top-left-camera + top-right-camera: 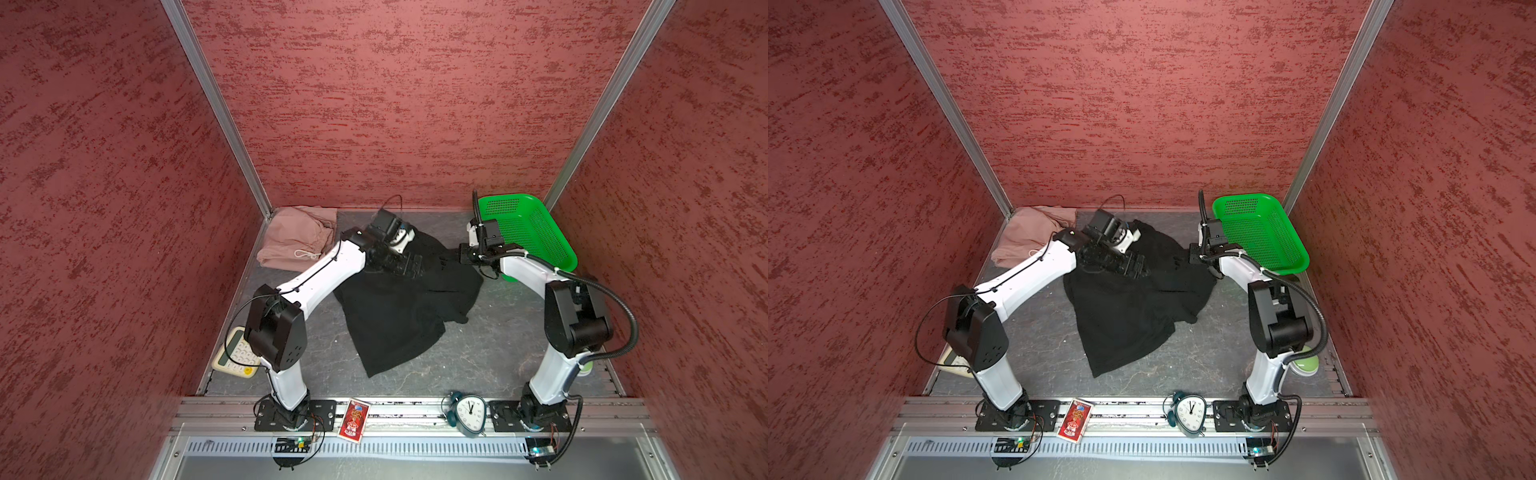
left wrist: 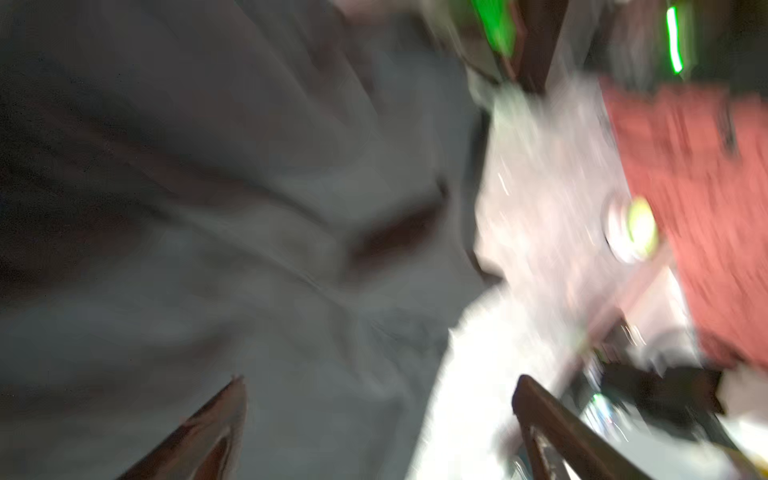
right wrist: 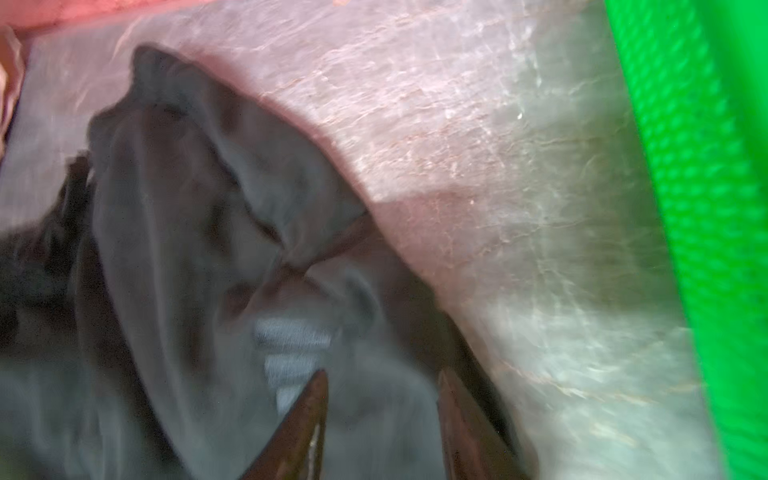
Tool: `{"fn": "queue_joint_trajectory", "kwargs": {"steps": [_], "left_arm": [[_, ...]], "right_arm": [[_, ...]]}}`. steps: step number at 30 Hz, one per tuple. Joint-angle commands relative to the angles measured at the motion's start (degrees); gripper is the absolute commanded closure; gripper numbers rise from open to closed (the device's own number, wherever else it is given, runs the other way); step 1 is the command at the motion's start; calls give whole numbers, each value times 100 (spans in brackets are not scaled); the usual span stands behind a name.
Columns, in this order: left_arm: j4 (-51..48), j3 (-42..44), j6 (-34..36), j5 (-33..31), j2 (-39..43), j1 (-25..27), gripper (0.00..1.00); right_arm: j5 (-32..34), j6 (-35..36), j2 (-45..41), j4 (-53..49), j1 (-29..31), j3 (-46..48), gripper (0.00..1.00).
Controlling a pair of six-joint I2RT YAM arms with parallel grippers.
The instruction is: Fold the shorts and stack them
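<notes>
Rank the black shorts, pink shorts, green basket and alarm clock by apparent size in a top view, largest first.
1. black shorts
2-3. green basket and pink shorts: near alike, both partly hidden by arms, so unranked
4. alarm clock

Both top views were sharp and evenly lit, with only soft shadows. Both wrist views were heavily motion-blurred; glare bleached the desk (image 2: 540, 187), and the black shorts (image 2: 249, 270) looked grey.
</notes>
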State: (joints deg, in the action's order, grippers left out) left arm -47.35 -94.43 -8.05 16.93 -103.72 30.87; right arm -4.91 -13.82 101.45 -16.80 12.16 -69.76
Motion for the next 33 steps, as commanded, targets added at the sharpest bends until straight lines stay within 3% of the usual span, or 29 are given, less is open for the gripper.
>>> {"fn": "queue_joint_trajectory", "kwargs": {"steps": [1, 6, 10, 13, 20, 26, 27, 28, 29, 30, 33], "left_arm": [[222, -591, 954, -630, -875, -506, 1], [591, -2516, 1540, -559, -2623, -1101, 1], [271, -4498, 1820, -14, -4123, -1365, 4], [245, -5411, 1781, 474, -4816, -1457, 6], [432, -5216, 1979, 347, -5104, -1281, 6], [248, -5091, 2384, 71, -5141, -1007, 22], [244, -5092, 2409, 34, -5145, -991, 30], [259, -5102, 2407, -43, -5156, -987, 45], [274, -5103, 2399, -150, -5158, -987, 76], [311, -5102, 2371, -324, -5167, -993, 97], [260, -5111, 2455, -579, -5184, -1045, 100]], "right_arm": [[72, -106, -886, -173, 22, 500, 40], [-256, -522, -2208, -201, 153, 1623, 39], [-498, -846, -3001, -180, 324, 2406, 40], [-528, -1006, -3426, -214, 374, 2795, 40], [-687, -1174, -3755, -116, 535, 3187, 41], [-756, -1217, -3583, 120, 609, 3173, 41], [-766, -1243, -3534, 153, 628, 3155, 41], [-766, -1266, -3492, 167, 644, 3136, 41], [-764, -1287, -3471, 156, 657, 3123, 42], [-749, -1313, -3460, 159, 678, 3105, 42], [-742, -1360, -3466, 94, 726, 3074, 42]]}}
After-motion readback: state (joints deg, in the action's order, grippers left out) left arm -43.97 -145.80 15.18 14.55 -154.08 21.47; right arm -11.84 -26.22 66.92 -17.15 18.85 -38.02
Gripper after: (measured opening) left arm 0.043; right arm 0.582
